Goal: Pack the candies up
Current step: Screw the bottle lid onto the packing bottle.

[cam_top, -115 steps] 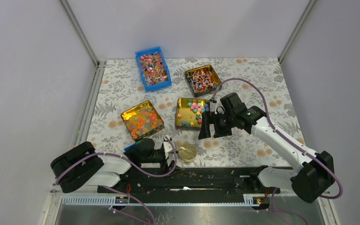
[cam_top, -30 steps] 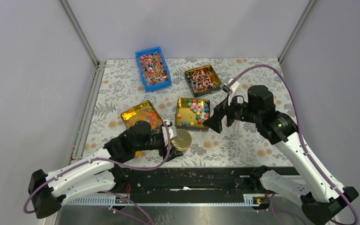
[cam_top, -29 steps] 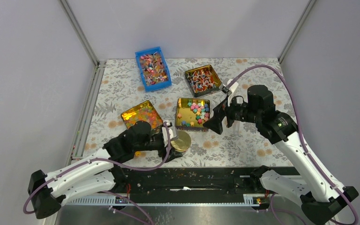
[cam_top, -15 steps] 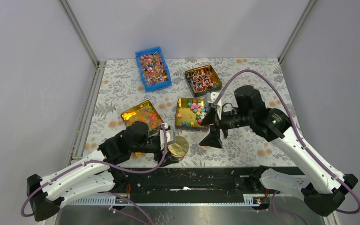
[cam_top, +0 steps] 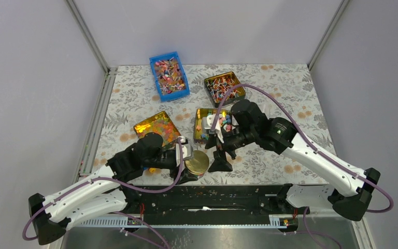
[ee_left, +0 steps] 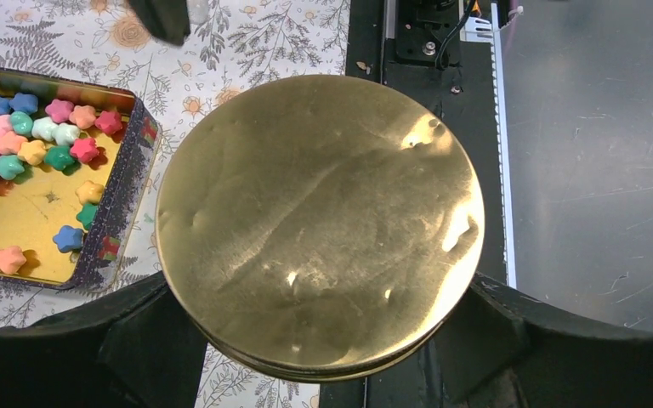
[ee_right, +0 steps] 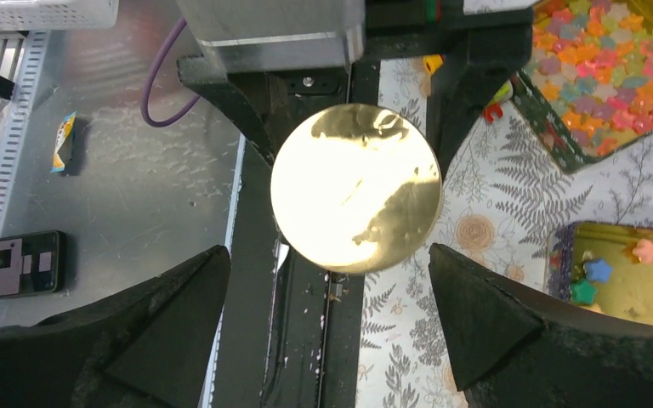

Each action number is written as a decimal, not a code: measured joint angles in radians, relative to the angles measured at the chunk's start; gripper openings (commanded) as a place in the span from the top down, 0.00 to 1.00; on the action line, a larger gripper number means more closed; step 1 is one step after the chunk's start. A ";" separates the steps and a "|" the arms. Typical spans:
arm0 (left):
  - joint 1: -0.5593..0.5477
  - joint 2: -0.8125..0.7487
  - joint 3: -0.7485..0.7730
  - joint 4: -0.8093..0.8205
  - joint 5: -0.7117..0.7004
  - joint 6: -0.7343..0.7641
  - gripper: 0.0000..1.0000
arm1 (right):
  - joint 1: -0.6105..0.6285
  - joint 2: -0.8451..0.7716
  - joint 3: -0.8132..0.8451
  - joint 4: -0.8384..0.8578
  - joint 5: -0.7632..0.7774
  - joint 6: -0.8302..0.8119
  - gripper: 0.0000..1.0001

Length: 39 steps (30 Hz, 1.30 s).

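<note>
The left pincer [ee_left: 315, 353] grips the round gold tin [ee_right: 355, 187], its lid centred straight ahead of the wide-open right pincer [ee_right: 327, 259].

Blocked, 3 o'clock: the right gripper [ee_right: 327, 253], fingers spread wide, sits just beside the round gold tin [cam_top: 197, 162] clamped in the left gripper [ee_left: 319, 289].
Blocked, 12 o'clock: a gold tray [ee_left: 127, 195] of candies [ee_left: 42, 140], overhung by the right arm [cam_top: 290, 145].
Blocked, 10 o'clock: the gummy tray [cam_top: 157, 130].
Open, 2 o'clock: bare floral cloth [cam_top: 285, 88] beyond the right arm.

Top cam overhead; wrist cams share gold tin [ee_left: 319, 225].
</note>
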 measured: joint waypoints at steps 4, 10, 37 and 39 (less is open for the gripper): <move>0.000 0.000 0.004 0.000 0.002 0.003 0.39 | 0.037 0.031 0.024 0.024 0.029 -0.005 0.00; 0.000 0.000 0.004 -0.001 0.003 0.003 0.39 | 0.087 0.084 0.058 0.032 0.076 -0.032 0.00; 0.000 -0.016 0.004 -0.019 -0.022 0.013 0.45 | 0.171 0.151 0.062 0.047 0.216 -0.076 0.33; 0.000 -0.016 0.004 -0.019 -0.033 0.011 0.46 | 0.171 0.153 0.061 0.055 0.227 -0.053 0.35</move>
